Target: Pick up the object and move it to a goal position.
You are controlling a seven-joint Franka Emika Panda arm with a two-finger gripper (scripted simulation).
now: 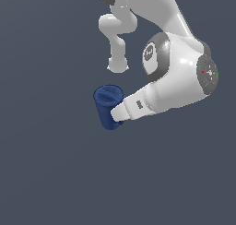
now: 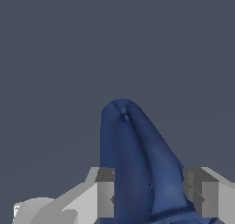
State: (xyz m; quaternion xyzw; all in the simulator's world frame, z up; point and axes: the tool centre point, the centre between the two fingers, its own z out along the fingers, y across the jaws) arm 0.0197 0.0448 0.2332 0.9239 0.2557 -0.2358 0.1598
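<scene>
One dark blue mug [image 1: 108, 105] shows in the exterior view, upright, with the white arm's gripper [image 1: 118, 115] at its side. Wrist view: the fingers [image 2: 105, 193] stand open on either side of the mug [image 2: 133, 172]. No writing can be read.

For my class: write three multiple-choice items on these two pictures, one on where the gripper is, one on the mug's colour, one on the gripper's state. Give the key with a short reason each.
1. Where is the gripper?
A. at the mug
B. far from it
C. out of view

2. The mug's colour?
A. red
B. dark blue
C. white

3. How do the fingers stand?
A. spread wide, nothing between
B. one on each side of the mug
C. hidden

Key: 1 A, the exterior view shows the arm's tip at the mug; 2 B, both views show it; 3 B, the wrist view shows the mug between them.
</scene>
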